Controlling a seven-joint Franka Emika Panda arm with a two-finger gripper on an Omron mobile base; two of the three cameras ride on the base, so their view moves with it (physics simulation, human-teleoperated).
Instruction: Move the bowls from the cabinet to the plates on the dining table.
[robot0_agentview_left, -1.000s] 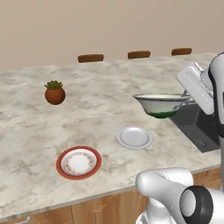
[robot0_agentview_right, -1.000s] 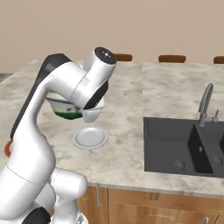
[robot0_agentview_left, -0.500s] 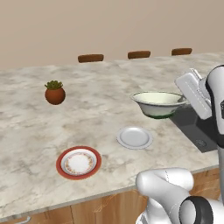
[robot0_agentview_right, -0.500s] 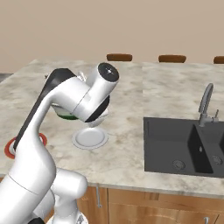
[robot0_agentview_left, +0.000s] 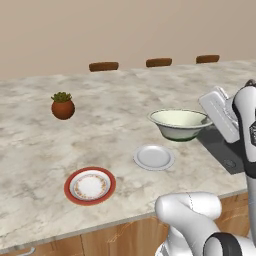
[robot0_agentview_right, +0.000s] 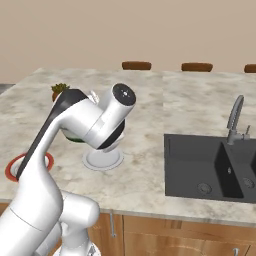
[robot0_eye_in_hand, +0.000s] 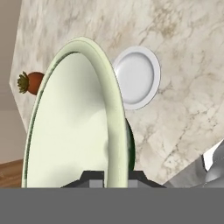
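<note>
Left base view: I've got the cream-white round ceramic bowl w/ green band (robot0_agentview_left: 181, 123) held up in the air above the beige marble-patterned dining table (robot0_agentview_left: 110, 125), beyond and to the right of the small white round plate (robot0_agentview_left: 154, 157). Bowl sits upright, rim level, clear of the tabletop. The gripper (robot0_agentview_left: 207, 120) meets the bowl's right rim. Red-rimmed round plate w/ a patterned cream centre (robot0_agentview_left: 90, 185) lies nearer the front edge, to the left of the white one, well apart from the bowl. Small terracotta potted plant (robot0_agentview_left: 63, 106) stands far left on the slab.

Hand view: bowl rim runs straight up between the two dark finger tips, jaws clamped on the rim, one tip inside, one outside. White plate shows just past the bowl's edge on the marble; plant pokes out behind the bowl.

Right base view: arm covers most of the bowl; I see a sliver of green under the wrist. White plate lies below the hand. Dark sink basin (robot0_agentview_right: 210, 167) w/ grey tap (robot0_agentview_right: 235, 119) is set in the top to the right.
</note>
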